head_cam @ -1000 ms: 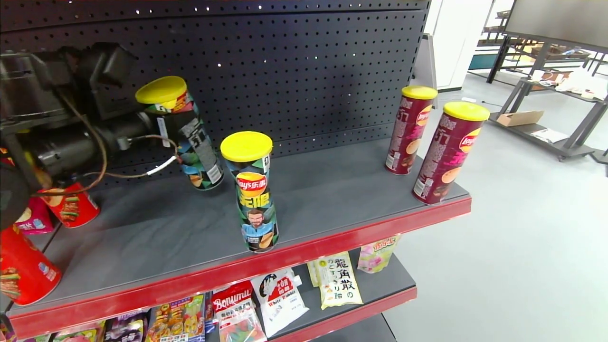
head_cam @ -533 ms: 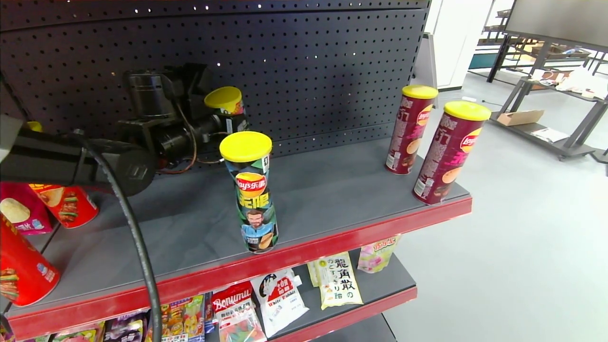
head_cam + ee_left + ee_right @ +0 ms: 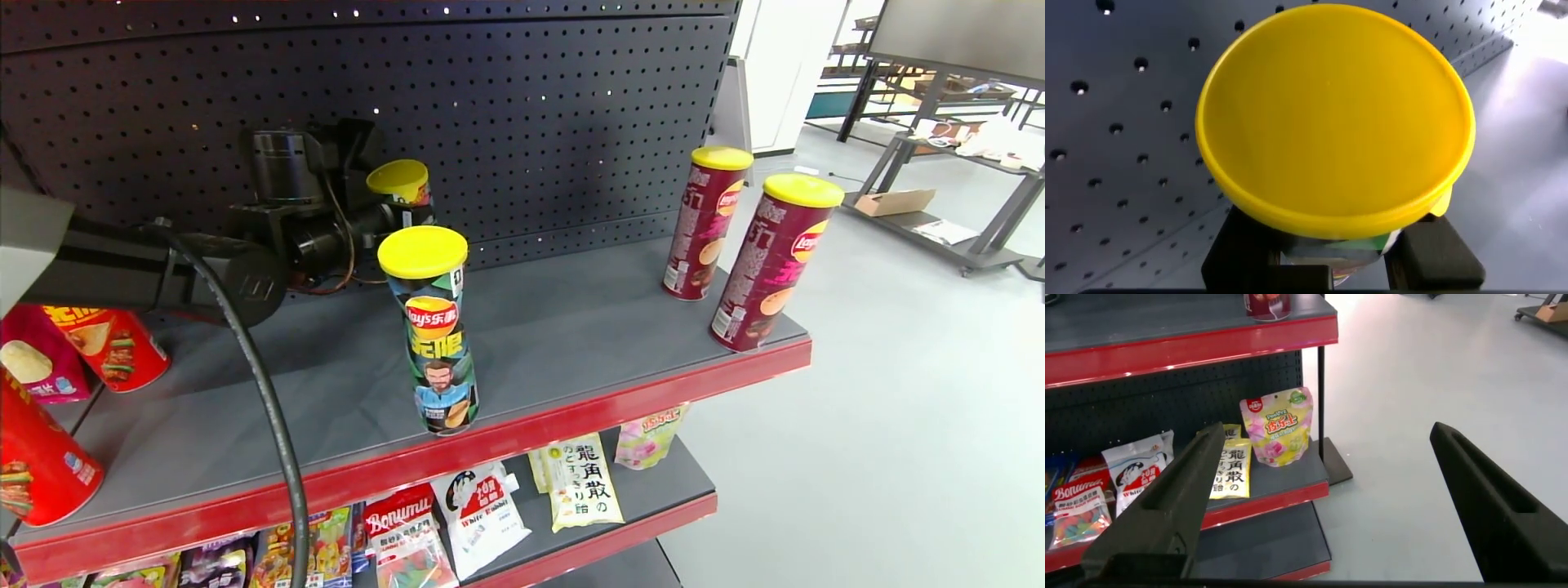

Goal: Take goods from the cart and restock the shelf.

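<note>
My left gripper is shut on a green-patterned chip can with a yellow lid, held upright at the back of the grey shelf, close to the pegboard. In the left wrist view its yellow lid sits above the left gripper, with a dark finger on each side of the can. A matching can stands near the red front edge and hides the held can's lower part. My right gripper is open and holds nothing, down by the lower shelf.
Two maroon cans stand at the shelf's right end. Red cans stand at the left. Snack bags lie on the lower shelf. Bare shelf lies between the green can and the maroon ones.
My left arm has carried the can from the left, tilted and high, rightward and back to the pegboard behind the front can. It now stands upright there.
</note>
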`<state>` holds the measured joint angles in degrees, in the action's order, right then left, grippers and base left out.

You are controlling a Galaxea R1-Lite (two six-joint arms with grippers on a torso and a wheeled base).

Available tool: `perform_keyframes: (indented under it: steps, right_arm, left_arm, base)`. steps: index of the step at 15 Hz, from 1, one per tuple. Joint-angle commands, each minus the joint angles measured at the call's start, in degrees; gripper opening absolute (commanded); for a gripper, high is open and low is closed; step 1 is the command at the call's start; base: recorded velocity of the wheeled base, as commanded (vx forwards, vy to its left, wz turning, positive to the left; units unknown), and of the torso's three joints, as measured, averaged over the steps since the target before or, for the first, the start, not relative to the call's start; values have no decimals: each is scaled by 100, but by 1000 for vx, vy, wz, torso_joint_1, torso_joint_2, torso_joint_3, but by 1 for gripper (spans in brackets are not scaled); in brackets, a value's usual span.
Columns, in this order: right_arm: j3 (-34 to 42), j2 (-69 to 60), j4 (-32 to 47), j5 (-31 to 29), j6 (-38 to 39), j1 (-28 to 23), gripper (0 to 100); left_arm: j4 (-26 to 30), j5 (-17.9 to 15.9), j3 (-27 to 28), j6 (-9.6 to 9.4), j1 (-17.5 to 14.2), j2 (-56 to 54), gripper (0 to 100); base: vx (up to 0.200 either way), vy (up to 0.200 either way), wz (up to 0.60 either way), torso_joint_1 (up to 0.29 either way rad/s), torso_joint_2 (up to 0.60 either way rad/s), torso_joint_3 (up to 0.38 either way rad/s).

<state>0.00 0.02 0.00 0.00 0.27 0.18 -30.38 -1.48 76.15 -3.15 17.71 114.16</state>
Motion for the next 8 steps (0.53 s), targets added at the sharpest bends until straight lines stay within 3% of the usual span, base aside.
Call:
perform_keyframes:
  steps: [1,8]
  right_arm:
    - [0,-2,0,0,0,-1,100]
    - [0,-2,0,0,0,-1,100]
  left_arm:
    - [217,-11,-13,-2,13,-281,0]
    - [533,-11,-215,16,83,-536,0]
  base:
    - [0,0,0,0,0,0]
    - [0,0,0,0,0,0]
